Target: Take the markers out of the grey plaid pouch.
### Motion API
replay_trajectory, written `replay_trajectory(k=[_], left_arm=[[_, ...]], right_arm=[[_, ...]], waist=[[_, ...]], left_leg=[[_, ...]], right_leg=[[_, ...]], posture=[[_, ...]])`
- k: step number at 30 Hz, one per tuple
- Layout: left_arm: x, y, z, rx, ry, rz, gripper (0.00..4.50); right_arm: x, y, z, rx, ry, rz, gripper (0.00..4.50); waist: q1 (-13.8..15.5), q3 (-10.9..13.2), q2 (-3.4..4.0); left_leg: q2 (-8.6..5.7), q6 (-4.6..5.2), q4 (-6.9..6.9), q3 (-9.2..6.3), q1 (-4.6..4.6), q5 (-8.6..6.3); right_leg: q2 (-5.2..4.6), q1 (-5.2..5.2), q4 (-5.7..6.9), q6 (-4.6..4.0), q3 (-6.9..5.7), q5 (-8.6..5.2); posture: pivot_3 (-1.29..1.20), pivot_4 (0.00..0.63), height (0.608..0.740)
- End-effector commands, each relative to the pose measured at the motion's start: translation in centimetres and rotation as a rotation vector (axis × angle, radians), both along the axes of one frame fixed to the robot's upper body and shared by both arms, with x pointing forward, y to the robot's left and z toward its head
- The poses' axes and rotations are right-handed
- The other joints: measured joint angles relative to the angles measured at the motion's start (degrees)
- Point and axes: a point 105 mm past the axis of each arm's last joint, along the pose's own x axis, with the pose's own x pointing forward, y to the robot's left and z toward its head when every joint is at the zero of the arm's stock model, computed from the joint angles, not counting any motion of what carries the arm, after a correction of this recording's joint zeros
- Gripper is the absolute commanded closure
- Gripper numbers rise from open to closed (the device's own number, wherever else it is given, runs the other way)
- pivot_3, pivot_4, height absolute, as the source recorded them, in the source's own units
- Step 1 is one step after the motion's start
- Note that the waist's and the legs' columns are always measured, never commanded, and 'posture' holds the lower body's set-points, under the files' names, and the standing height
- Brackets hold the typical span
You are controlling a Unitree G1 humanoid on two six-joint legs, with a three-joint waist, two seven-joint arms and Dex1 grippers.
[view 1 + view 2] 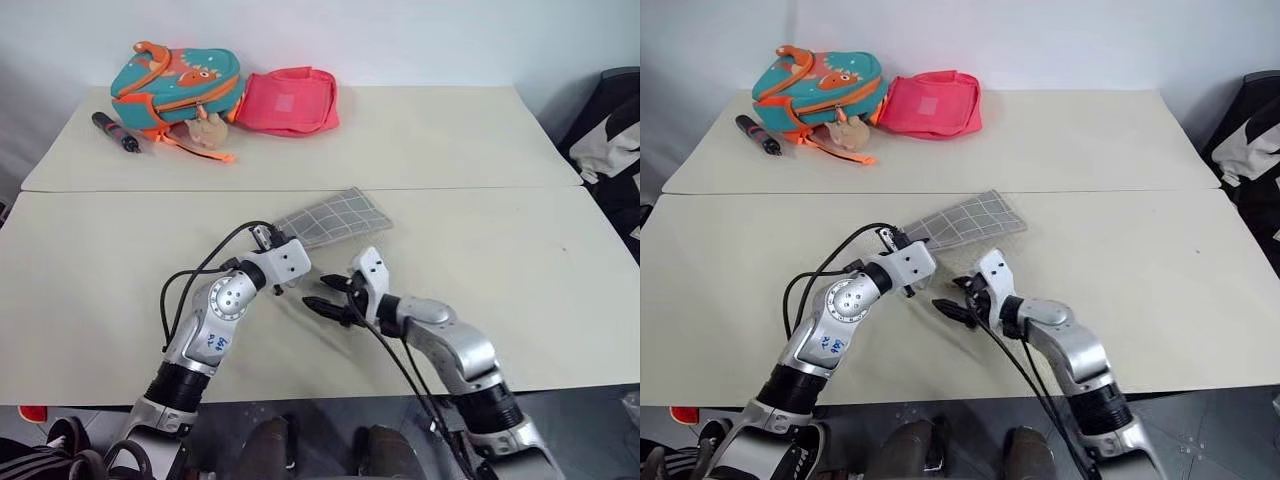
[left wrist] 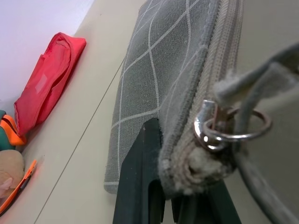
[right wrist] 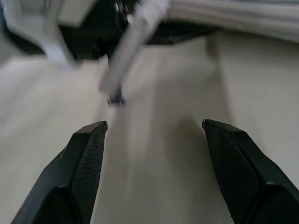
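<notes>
the left gripper (image 1: 283, 243), just left of centre in the head view, is clamped shut on the near end of the grey plaid pouch (image 1: 335, 217). in the left wrist view its black fingers (image 2: 140, 186) pinch the pouch's corner beside the closed zipper, where a metal ring (image 2: 233, 128) and a grey pull cord (image 2: 261, 79) hang. the pouch stretches from that grip toward the upper right, its far end lying at the seam between the two tables. the markers cannot be seen anywhere.

the right gripper (image 1: 322, 304), slightly below centre, has its jaws standing wide apart and holds nothing; it points to the frame's left, close beneath the left gripper. in the right wrist view its two black fingers (image 3: 86, 158) spread over bare tabletop, with the blurred cord dangling ahead of them.

the surface is two cream tables (image 1: 470, 140) pushed together. in the upper left sit a teal-and-orange backpack (image 1: 178, 82), a pink pouch (image 1: 290, 102) touching its right side, and a black pen (image 1: 116, 131) to its left. behind is a pale wall; a dark chair (image 1: 612, 125) shows at the right edge.
</notes>
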Motion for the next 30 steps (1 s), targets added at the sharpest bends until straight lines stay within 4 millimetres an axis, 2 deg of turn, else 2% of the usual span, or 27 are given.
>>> replay_trajectory(k=[1, 4, 7, 10, 15, 21, 26, 30], left_arm=[[-0.3, -0.7, 0.5, 0.015, -0.018, -0.031, 4.50], [-0.3, -1.0, 0.5, 0.006, -0.016, -0.034, 4.50], [-0.3, -1.2, 0.6, 0.001, -0.017, -0.038, 4.50], [-0.3, -1.2, 0.6, 0.000, -0.017, -0.035, 4.50], [-0.4, -0.8, 0.6, 0.001, -0.018, -0.027, 4.50], [-0.4, -0.5, 0.6, 0.006, -0.021, -0.027, 4.50], [-0.3, 0.8, 0.6, 0.017, -0.016, -0.011, 4.50], [-0.4, 2.0, 0.6, 0.032, -0.014, -0.006, 4.50]], right_arm=[[0.6, 0.3, 1.9, 0.062, -0.036, -0.012, 1.09], [0.4, 1.4, 1.8, 0.073, -0.026, 0.021, 1.09], [0.5, 1.8, 1.6, 0.090, 0.000, 0.023, 1.69], [0.4, 1.8, 1.6, 0.081, -0.005, 0.034, 2.72], [1.2, 0.5, 1.6, 0.071, -0.015, -0.011, 4.47], [2.3, -1.7, 1.9, 0.066, -0.028, -0.064, 4.47], [3.6, -5.2, 2.0, 0.023, -0.054, -0.134, 4.47], [4.9, -8.4, 3.1, -0.014, -0.100, -0.203, 4.47]], waist=[[-0.02, 0.00, 0.00], [-0.04, 0.00, 0.00], [-0.15, 0.00, 0.00], [-0.13, 0.00, 0.00], [-0.14, 0.00, 0.00], [-0.14, 0.00, 0.00], [-0.21, 0.00, 0.00], [-0.33, 0.00, 0.00]], left_leg=[[0.00, 0.00, 0.00, 0.00, 0.00, 0.00], [-0.01, 0.01, 0.00, -0.02, 0.00, 0.00], [0.00, 0.00, -0.01, -0.02, -0.01, 0.00], [-0.01, 0.00, 0.00, -0.01, -0.03, 0.01], [0.00, 0.00, -0.01, -0.02, -0.03, 0.00], [0.00, 0.00, -0.01, -0.01, -0.04, 0.01], [0.00, 0.00, -0.01, 0.01, -0.05, 0.01], [0.01, 0.00, -0.01, 0.02, -0.05, 0.01]], right_leg=[[0.00, 0.00, 0.00, 0.00, 0.00, 0.00], [0.00, 0.01, 0.00, 0.00, 0.00, 0.00], [0.01, -0.03, 0.00, 0.00, 0.01, 0.00], [0.01, -0.04, 0.01, 0.00, 0.01, 0.00], [0.01, -0.06, 0.01, 0.00, 0.01, 0.00], [0.01, -0.07, 0.01, 0.00, 0.01, 0.00], [0.01, -0.07, 0.00, 0.00, 0.01, 0.00], [0.01, -0.07, 0.00, 0.00, 0.02, 0.00]], posture=[[0.00, 0.150, 0.740], [0.00, 0.150, 0.740], [0.00, 0.150, 0.740], [0.00, 0.150, 0.740], [0.00, 0.150, 0.740], [0.00, 0.150, 0.740], [0.00, 0.150, 0.740], [0.00, 0.150, 0.740]])
